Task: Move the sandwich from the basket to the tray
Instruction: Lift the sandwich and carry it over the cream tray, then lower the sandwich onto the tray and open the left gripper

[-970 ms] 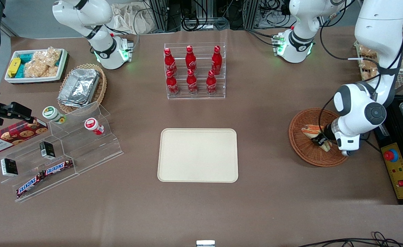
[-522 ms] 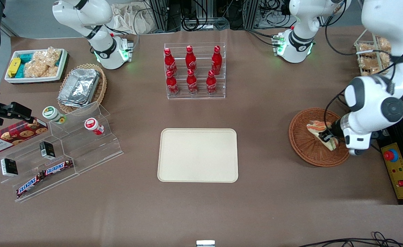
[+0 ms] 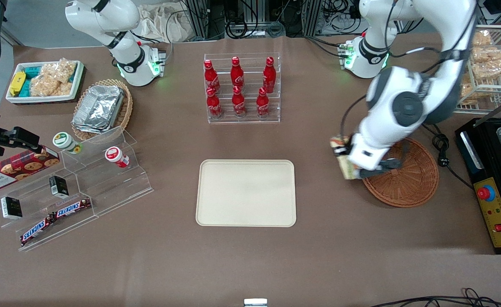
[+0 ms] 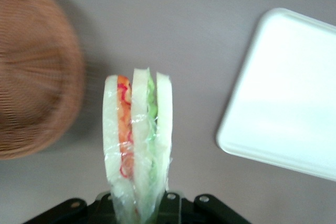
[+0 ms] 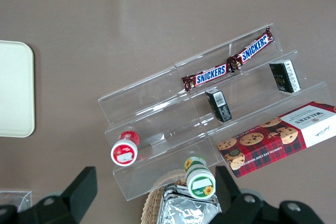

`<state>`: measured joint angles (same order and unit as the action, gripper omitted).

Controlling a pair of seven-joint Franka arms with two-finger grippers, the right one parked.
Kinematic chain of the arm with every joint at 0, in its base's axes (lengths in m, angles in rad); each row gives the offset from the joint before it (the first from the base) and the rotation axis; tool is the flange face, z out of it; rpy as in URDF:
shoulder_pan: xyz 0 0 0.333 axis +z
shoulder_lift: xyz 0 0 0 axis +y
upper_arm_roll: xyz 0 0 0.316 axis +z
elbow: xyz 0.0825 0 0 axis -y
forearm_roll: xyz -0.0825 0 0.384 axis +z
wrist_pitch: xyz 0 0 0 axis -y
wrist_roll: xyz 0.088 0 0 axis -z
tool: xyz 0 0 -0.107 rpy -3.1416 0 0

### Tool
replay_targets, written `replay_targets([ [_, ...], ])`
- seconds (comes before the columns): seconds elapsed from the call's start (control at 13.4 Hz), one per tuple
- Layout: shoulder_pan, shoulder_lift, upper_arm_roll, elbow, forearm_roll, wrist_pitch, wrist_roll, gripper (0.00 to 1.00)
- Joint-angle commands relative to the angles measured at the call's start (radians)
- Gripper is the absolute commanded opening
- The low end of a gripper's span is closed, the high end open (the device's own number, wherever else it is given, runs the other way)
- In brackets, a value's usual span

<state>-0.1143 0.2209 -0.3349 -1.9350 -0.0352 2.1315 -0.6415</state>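
The gripper hung above the bare table just beside the basket, on the side of it that faces the tray. Its fingers were clamped on the sandwich, which was lifted clear of the basket and held on edge. In the wrist view the sandwich stood out from between the black finger mounts, its three pale bread slices upright, an orange-red layer on one side and a green one on the other under clear wrap. From there the basket looked blurred, though its woven wall was plain enough, and it seemed to hold nothing in the part that showed. The tray lay apart from the sandwich, with brown tabletop between them. The rack of red bottles stood farther from the front camera than the tray. The tray itself lay flat and plain, well apart from the basket.
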Motion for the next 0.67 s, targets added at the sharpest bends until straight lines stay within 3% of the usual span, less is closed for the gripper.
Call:
replay_targets([
  [0.0,-0.103,0.128,0.005,0.028,0.009,0.189,0.011,0.0],
  [0.22,-0.154,0.256,0.005,0.053,0.088,0.382,0.008,0.0],
  [0.37,-0.165,0.34,0.005,0.115,0.153,0.395,0.011,0.0],
  [0.45,-0.166,0.377,0.005,0.152,0.179,0.396,0.013,0.1],
  [0.6,-0.171,0.434,0.005,0.221,0.19,0.397,0.006,0.56],
])
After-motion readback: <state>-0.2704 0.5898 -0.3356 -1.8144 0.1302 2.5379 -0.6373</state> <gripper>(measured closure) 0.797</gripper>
